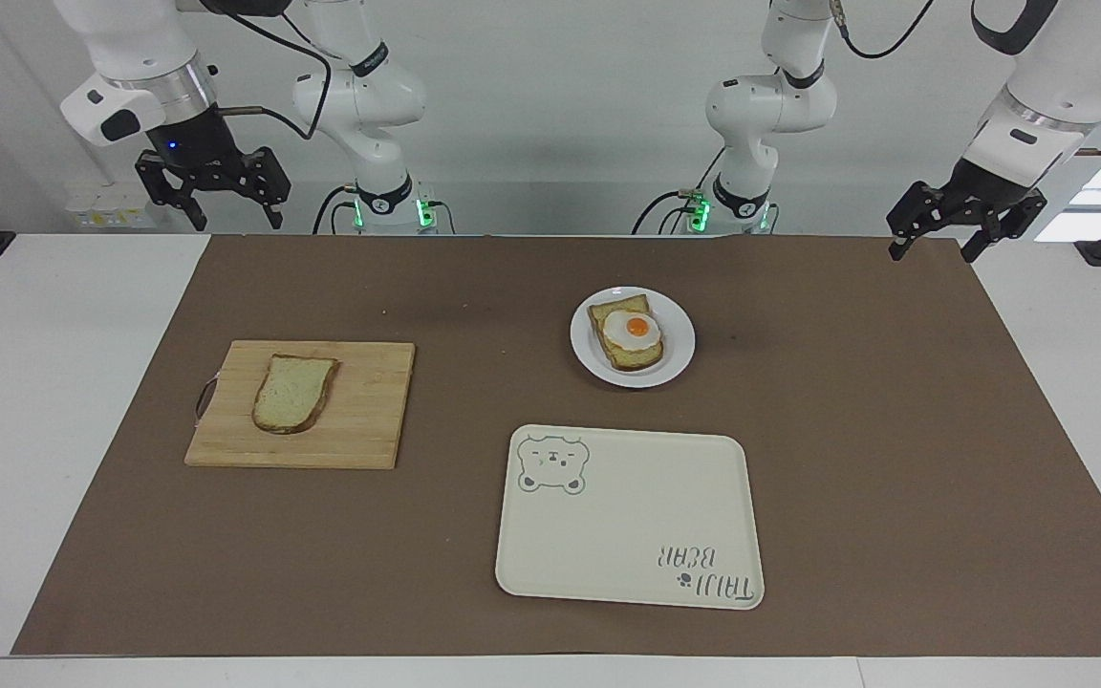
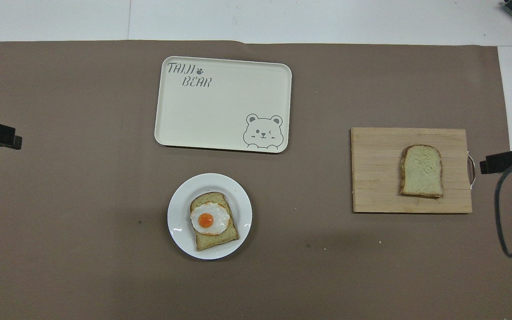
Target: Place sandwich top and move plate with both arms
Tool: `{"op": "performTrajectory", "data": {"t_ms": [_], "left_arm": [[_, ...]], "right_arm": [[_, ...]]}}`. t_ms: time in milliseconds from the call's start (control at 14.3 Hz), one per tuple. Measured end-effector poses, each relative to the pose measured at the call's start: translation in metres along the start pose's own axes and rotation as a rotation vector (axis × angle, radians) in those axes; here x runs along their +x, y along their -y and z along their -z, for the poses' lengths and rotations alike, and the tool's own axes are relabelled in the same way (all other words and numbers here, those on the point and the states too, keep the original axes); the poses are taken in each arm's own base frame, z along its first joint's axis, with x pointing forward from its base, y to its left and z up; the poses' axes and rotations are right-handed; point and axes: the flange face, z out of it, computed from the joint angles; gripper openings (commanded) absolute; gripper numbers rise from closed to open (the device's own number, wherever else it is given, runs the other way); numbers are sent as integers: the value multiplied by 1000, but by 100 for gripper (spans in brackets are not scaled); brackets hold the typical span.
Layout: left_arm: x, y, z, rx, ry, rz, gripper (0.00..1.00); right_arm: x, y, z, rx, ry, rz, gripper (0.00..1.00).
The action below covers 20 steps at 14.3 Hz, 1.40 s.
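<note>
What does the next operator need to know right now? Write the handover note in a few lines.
Right gripper: open, raised over the table's edge at its own end, holding nothing.
Left gripper: open, raised at its own end, holding nothing.
Plain pale bread slice lies on the wooden cutting board.
Small round white plate carries egg-topped toast, nearer the robots than the cream bear tray.
Done: nothing.
Left: bread onto the egg toast, then move the plate.
</note>
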Motion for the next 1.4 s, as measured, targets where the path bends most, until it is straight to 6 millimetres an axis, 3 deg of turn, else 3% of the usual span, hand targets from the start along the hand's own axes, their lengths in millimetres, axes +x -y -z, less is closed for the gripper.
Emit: {"op": "performTrajectory", "data": {"t_ms": [489,698,1048,1397], "left_arm": [[0,0,0,0,0,0,100],[0,0,0,0,0,0,100],[0,0,0,0,0,0,100],[0,0,0,0,1,0,100]], "right_arm": [[2,-5,-4,-1,-7,48,100],[4,-19,-13,-3,-19,78,100],[17,-33,-53,22,-57,84,100],[46,-52,-112,66,-70,29,100]]}}
